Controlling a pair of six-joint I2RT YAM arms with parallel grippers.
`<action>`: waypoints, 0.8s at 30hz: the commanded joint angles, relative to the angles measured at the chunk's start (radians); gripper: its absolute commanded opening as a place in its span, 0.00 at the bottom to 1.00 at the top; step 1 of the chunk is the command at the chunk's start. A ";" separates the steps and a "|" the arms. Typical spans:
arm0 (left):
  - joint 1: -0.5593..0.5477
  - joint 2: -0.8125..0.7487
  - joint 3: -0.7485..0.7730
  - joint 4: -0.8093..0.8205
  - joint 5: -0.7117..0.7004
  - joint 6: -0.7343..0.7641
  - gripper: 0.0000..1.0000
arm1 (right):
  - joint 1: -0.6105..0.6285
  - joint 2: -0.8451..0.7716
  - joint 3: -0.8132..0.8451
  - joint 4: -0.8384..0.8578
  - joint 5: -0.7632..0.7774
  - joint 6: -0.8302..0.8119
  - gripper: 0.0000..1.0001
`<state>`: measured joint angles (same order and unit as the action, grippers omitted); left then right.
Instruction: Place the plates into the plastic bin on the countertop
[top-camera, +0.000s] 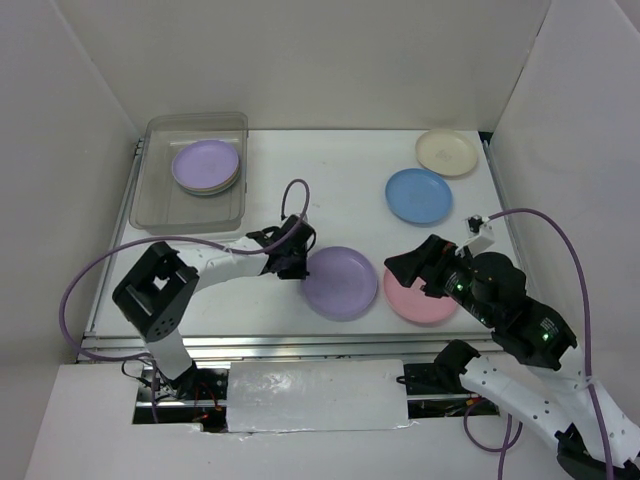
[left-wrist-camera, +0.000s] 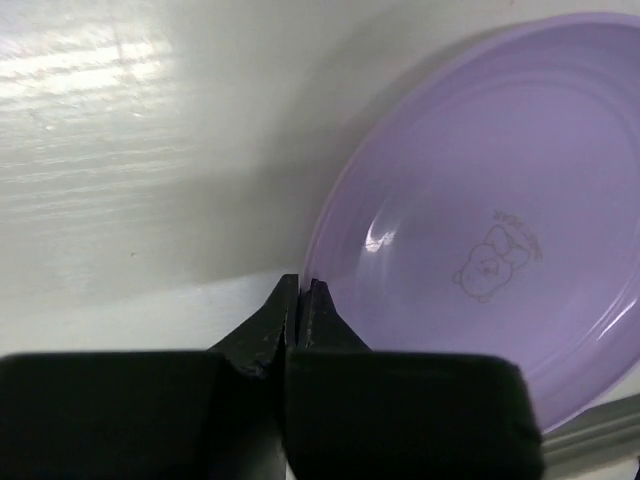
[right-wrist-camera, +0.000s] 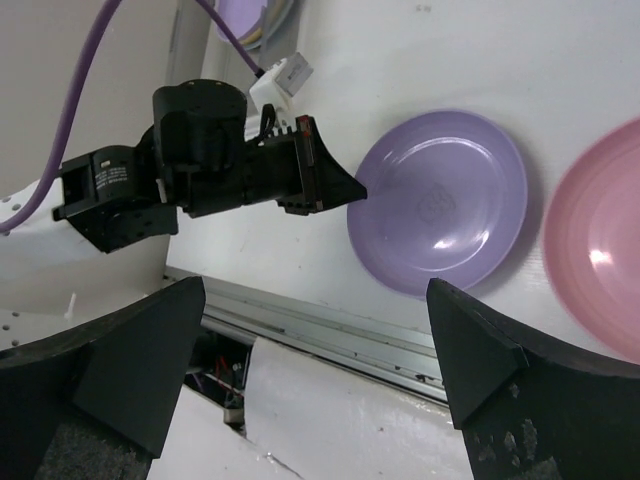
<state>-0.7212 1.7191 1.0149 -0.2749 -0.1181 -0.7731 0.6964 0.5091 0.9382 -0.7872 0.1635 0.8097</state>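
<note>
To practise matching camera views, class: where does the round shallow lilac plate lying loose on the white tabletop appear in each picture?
Top external: the round shallow lilac plate lies low in the picture, just right of centre.
Left wrist: it fills the right half.
Right wrist: it sits right of centre, in the upper half.
Shared landmark: the black left gripper, its tips at the plate's rim in every view.

The left gripper (left-wrist-camera: 300, 288) is holding its two black fingers pressed together, tips meeting right at the near rim of a lilac plate (left-wrist-camera: 480, 230). The plate is lying flat on the white countertop (left-wrist-camera: 130, 150), showing a faint animal print with lettering inside. A light reflection is glinting on its inner slope.
</note>
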 joint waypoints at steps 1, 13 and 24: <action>-0.033 0.010 0.062 -0.125 -0.165 -0.054 0.00 | 0.008 -0.001 0.053 0.003 -0.004 -0.007 1.00; 0.125 -0.201 0.463 -0.448 -0.401 0.027 0.00 | 0.009 -0.018 0.030 0.002 0.065 -0.012 1.00; 0.716 0.157 0.932 -0.364 -0.002 0.012 0.00 | -0.001 0.080 0.060 0.071 0.005 -0.063 1.00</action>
<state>-0.0742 1.8000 1.9316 -0.6758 -0.2783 -0.7376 0.6975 0.5751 0.9611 -0.7692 0.1837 0.7849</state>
